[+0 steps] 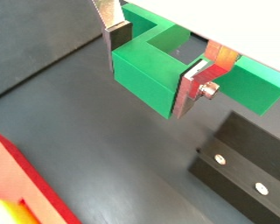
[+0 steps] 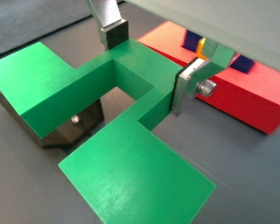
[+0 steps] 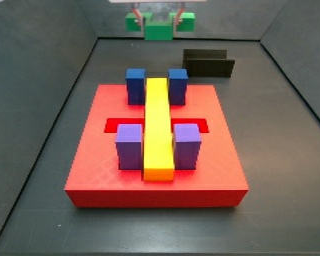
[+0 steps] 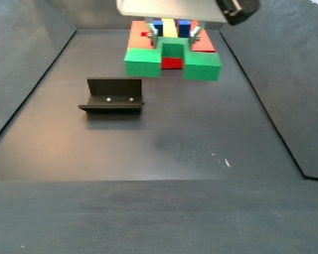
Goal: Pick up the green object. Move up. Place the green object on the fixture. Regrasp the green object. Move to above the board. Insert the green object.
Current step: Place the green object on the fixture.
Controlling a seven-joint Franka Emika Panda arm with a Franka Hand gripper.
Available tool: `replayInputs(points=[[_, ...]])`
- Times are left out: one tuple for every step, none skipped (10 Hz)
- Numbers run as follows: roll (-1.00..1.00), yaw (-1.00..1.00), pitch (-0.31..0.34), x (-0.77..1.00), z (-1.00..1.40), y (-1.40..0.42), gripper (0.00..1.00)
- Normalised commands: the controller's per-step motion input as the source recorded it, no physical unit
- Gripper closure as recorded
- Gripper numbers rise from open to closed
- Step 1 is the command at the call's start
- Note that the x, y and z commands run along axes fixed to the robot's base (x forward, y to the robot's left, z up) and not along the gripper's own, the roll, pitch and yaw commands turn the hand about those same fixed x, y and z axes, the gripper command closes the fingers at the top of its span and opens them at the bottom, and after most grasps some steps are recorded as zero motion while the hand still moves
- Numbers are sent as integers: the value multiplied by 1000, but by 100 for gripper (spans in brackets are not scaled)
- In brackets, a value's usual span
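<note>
The board, a large red slab, lies flat on the dark surface. A cross-shaped recess is cut in its top. A long yellow bar runs down its middle, with two blue blocks at one end and two purple blocks flanking it at the other.

The green object hangs clear of the surface (a shadowless gap shows below it in a side view), between the board and the fixture as that view has it. In both wrist views it is a blocky U shape with a notch.

The fixture, a small black L-shaped bracket, stands on the surface beside the board and apart from it. Two pale screw heads show on its face in a wrist view.

The end effector is raised over the surface. Its silver fingers are clamped on the green object, one on each side of the middle section.
</note>
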Motion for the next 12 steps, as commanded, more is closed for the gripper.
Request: replayInputs(points=[[-223,-43,11,1000,77,-140,100],[-246,-49,20,1000,109,-146,100],[-209,-20,14,1000,74,-111,100],[-200,-17,3,1000,54,-91,100],[-214,-60,0,1000,37,-40,100],[-166,-46,134,1000,3,0,100],[-171,-40,283,1000,37,0,100],[-291,-43,340,1000,206,0,100],[-431,-57,469,903,386,-40,100],[-543,-100,540,811,474,-37,100],[-797,-123,409,851,463,-140,100],[-871,-114,326,869,314,-160,100]])
